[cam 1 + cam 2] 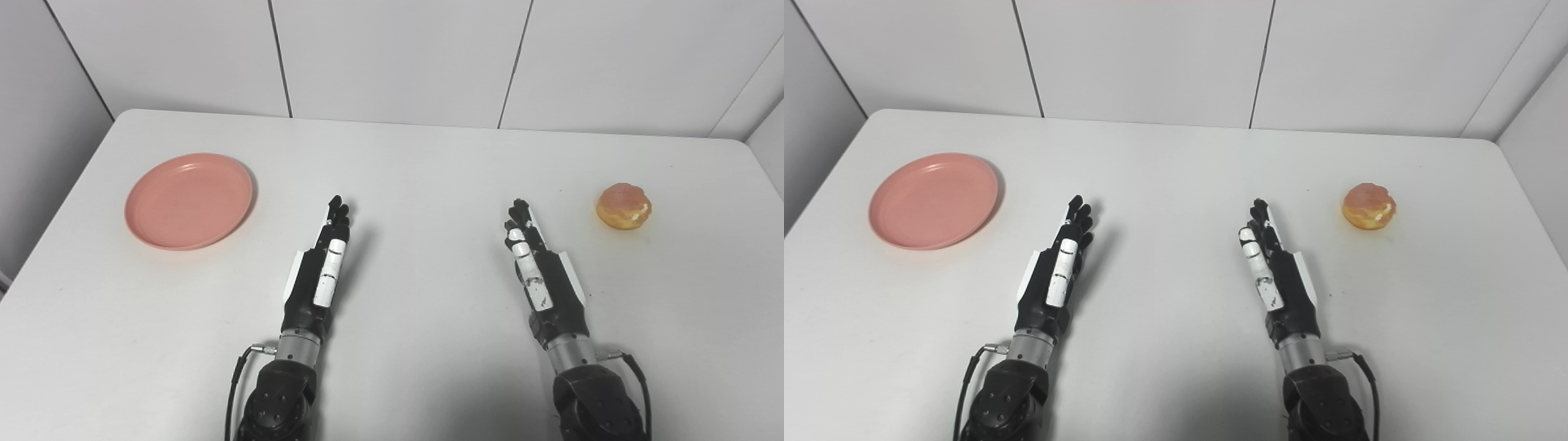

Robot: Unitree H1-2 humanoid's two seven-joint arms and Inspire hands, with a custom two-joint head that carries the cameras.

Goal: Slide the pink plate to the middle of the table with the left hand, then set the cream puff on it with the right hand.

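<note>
A round pink plate [188, 200] lies empty on the white table [422, 171] at the left. A golden cream puff [623, 206] sits on the table at the right. My left hand [320, 269] is held edge-on over the middle of the table, fingers straight and holding nothing, to the right of the plate and apart from it. My right hand [538, 269] is held the same way, fingers straight and empty, to the left of the cream puff and apart from it.
White wall panels [392, 55] stand behind the table's far edge. A side wall [37, 122] runs close along the table's left edge, and another [768, 135] stands at the far right corner.
</note>
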